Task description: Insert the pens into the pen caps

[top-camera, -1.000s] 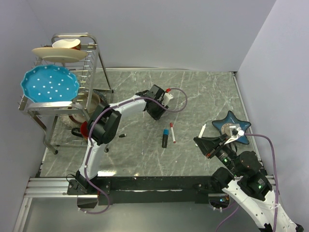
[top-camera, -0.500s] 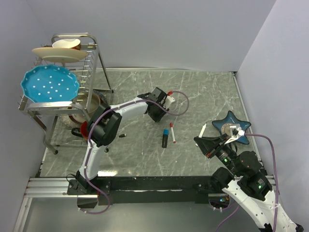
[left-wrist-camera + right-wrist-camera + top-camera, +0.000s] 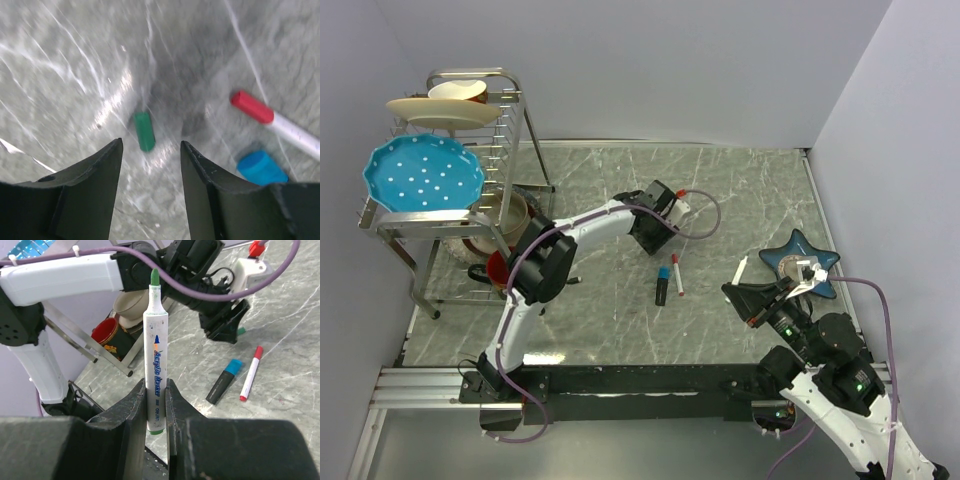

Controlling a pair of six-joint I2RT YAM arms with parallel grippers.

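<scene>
Near the table's (image 3: pixel 750 190) middle, the green cap (image 3: pixel 144 131) is lying between the half-parted, empty jaws of the left gripper (image 3: pixel 151 145), which is now sitting further right, nearer the red-capped pen (image 3: pixel 677 274) and black pen (image 3: pixel 662 285). At the right, the right gripper (image 3: pixel 156 385) is clamping an uncapped green pen (image 3: pixel 155 340) upright. By the table's right edge, the star dish (image 3: pixel 828 258) is empty.

- The white barrel of the green-tipped marker pen (image 3: pixel 155 365) carries "Acrylic Marker" in blue script, running lengthwise along the barrel.
- A small blue mark sits beyond those words toward the tip, and tiny dark print toward the base; neither can be read.
</scene>
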